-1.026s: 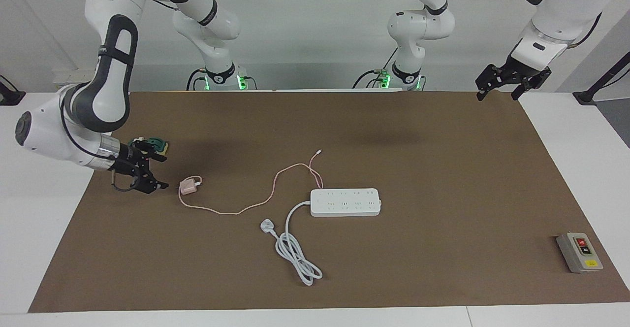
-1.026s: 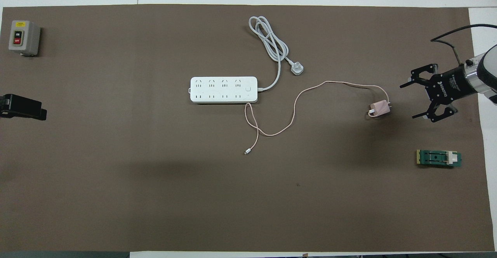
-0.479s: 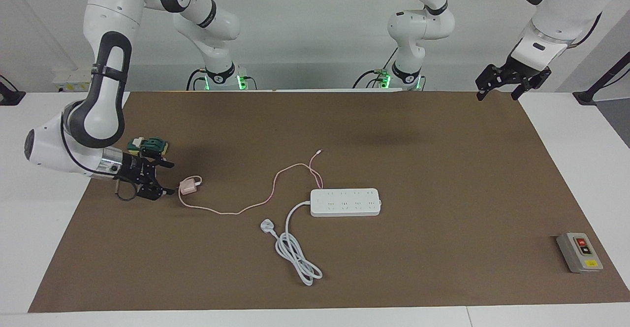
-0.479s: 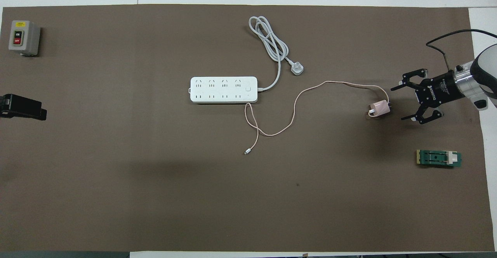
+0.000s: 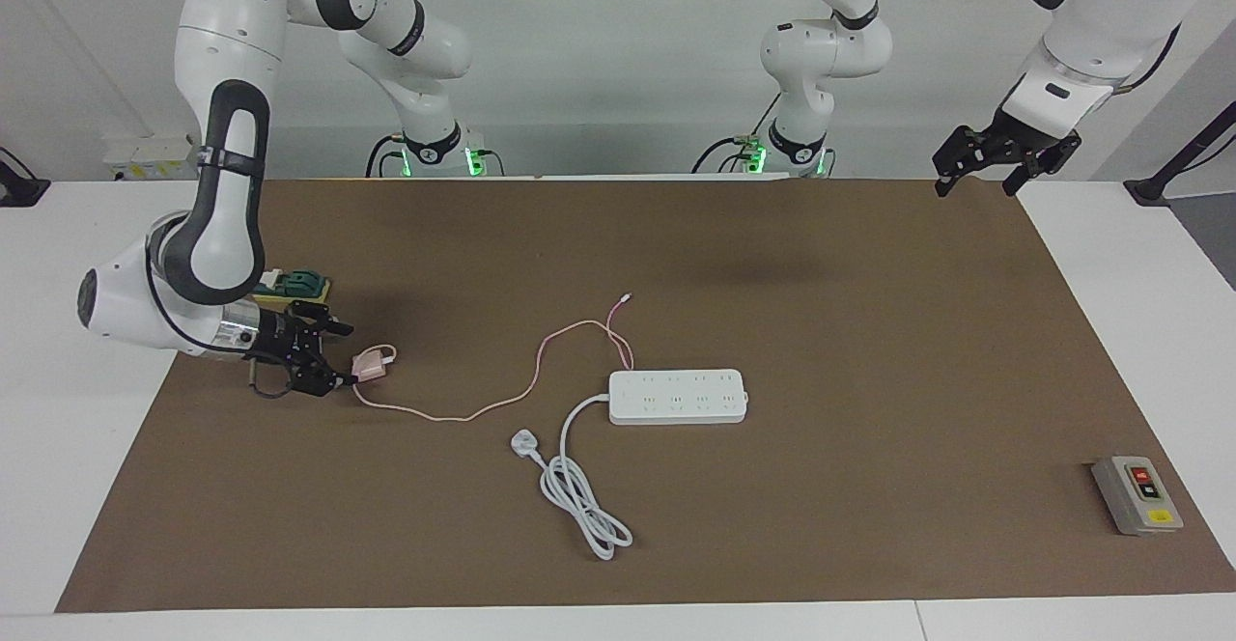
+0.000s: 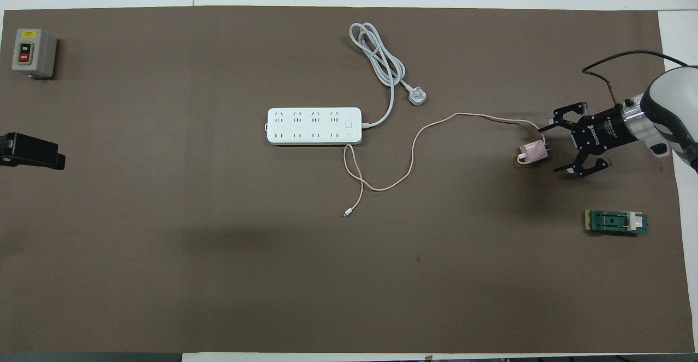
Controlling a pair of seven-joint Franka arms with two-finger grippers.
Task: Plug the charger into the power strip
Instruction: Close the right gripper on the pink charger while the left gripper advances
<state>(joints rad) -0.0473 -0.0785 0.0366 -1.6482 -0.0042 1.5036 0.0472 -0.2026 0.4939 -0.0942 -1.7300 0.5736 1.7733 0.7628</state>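
The pale-pink charger (image 5: 369,364) (image 6: 533,151) lies on the brown mat toward the right arm's end of the table. Its thin pink cable (image 6: 436,125) loops toward the power strip and ends in a tiny connector (image 6: 345,213). The white power strip (image 5: 678,396) (image 6: 313,126) lies flat mid-table with its sockets facing up. My right gripper (image 5: 333,358) (image 6: 552,147) is open and low over the mat. Its fingertips stand just at the charger's prong end, with no clear contact. My left gripper (image 5: 975,185) (image 6: 54,157) waits open, raised over the mat's edge at the left arm's end.
A white three-pin plug (image 5: 522,444) (image 6: 417,98) with coiled thick cord lies beside the strip, farther from the robots. A small green board (image 5: 299,284) (image 6: 616,222) sits near the right gripper. A grey switch box (image 5: 1137,494) (image 6: 34,53) stands at the left arm's end.
My right gripper has dropped lower and moved in toward the charger, still open. The charger, the strip and the left arm have not moved.
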